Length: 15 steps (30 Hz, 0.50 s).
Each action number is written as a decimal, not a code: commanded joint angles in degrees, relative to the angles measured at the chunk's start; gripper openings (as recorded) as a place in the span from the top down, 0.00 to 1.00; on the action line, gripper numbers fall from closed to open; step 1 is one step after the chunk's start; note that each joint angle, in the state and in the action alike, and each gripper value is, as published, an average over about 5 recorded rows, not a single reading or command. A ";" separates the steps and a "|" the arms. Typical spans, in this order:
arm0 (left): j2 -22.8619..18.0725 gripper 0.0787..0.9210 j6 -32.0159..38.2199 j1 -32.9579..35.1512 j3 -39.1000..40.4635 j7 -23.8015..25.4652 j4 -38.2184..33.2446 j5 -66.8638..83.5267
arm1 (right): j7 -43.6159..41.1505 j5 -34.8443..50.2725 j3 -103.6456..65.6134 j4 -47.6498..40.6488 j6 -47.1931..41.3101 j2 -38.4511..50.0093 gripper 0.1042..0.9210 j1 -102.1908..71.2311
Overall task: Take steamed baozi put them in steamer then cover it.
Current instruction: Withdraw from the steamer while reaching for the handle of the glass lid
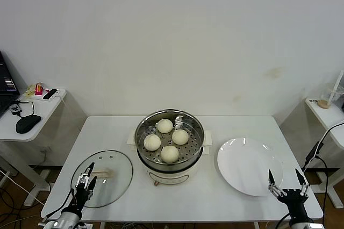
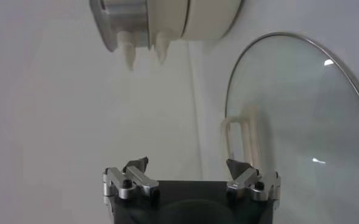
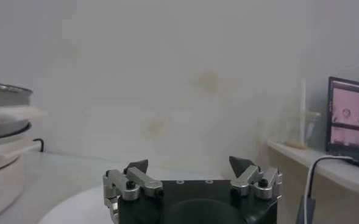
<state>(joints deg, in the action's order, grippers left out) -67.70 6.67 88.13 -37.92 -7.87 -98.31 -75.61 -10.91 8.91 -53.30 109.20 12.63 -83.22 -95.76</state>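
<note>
All 4 cream-white round baozi (image 1: 166,139) sit w/ the perforated tray in the shiny steel steamer pot (image 1: 143,132) at table centre, so loading looks done & only covering is left. The clear glass lid (image 1: 119,178) lies flat to the pot's left, near edge, cream bar handle (image 1: 105,173) up, long axis running left-right. Left gripper (image 1: 86,177) hovers over it, jaws spread wide, holding nothing, prob. lined up for the handle; right gripper (image 1: 287,181) waits open by the flat white plate (image 1: 244,162) at near right.

Shiny steel steamer (image 1: 170,132), clear glass cover (image 1: 105,171), smooth matt baozi (image 1: 170,154).
</note>
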 commanded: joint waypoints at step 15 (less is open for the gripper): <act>0.58 0.12 -0.03 -10.98 2.93 0.11 10.70 -0.46 | -0.11 -1.25 -1.26 -1.68 0.67 -1.02 0.12 -0.96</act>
<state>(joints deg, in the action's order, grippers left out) -67.20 6.65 81.28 -35.46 -7.73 -92.20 -76.07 -11.02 7.89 -54.36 108.13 13.26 -83.99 -96.62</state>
